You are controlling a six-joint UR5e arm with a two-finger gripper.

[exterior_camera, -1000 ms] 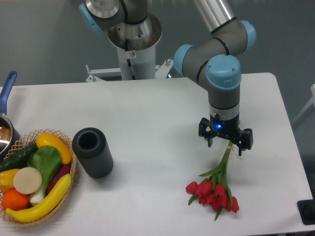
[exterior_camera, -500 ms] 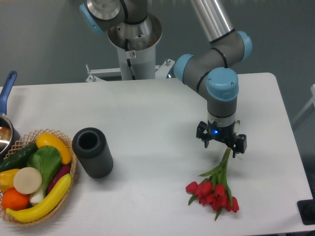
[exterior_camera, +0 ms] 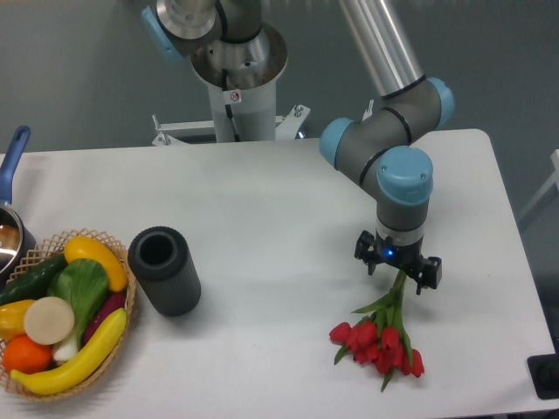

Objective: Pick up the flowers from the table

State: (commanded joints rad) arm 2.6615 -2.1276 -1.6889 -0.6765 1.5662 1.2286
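Light, floppy red tulips [exterior_camera: 377, 342] lying flat on the white bench [exterior_camera: 262, 209], thin stems likely best pinched mid-length, with open claw [exterior_camera: 397, 271] straddling the stem ends.

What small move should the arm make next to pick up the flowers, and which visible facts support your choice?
Probably lower the hand a little further, then close it on the stems. It sits low over the stem end of the flowers, with a finger on either side, apparently still open. The red buds lie toward the near edge of the table, and the bunch still seems to rest flat, so gripping should come before lifting.
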